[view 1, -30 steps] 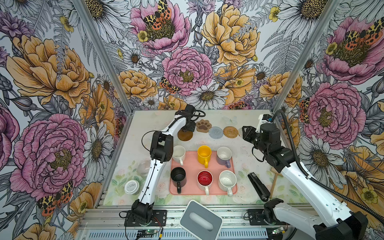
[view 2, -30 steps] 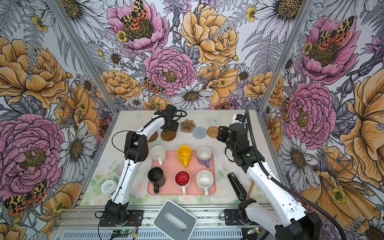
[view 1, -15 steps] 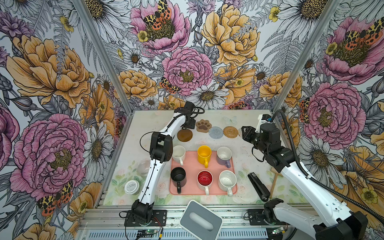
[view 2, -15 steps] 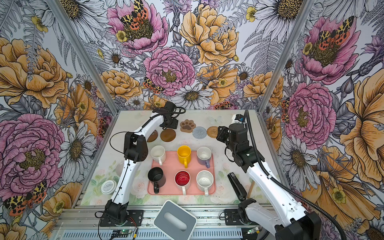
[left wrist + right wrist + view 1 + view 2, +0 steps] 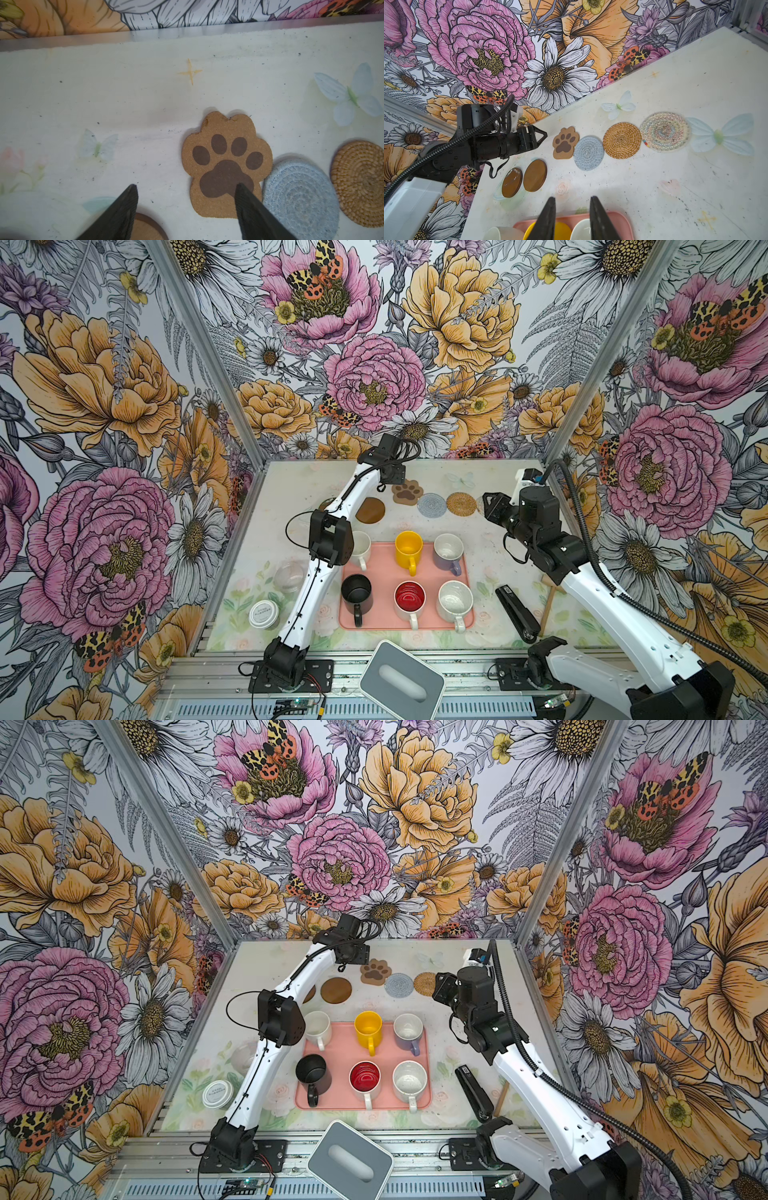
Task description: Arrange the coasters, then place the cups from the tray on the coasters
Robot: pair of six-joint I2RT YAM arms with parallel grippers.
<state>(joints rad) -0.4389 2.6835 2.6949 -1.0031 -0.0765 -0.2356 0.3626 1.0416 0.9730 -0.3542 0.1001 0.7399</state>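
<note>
Left pincer [image 5: 186, 187] has backed off the brown disc [image 5: 370, 510], jaws spread, empty. Six coasters [image 5: 622, 140] now line the far worktop [image 5: 291, 489]; the cups [image 5: 409, 549], all on the tray [image 5: 386, 568], look next.

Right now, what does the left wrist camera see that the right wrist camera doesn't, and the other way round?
Only the left wrist view shows the left gripper open, with nothing between its fingers. Only the right wrist view shows the multicoloured woven coaster, a second brown disc, the pink tray, the yellow cup and the right gripper. Both show the paw coaster, grey woven coaster, rattan coaster and one brown disc.
</note>
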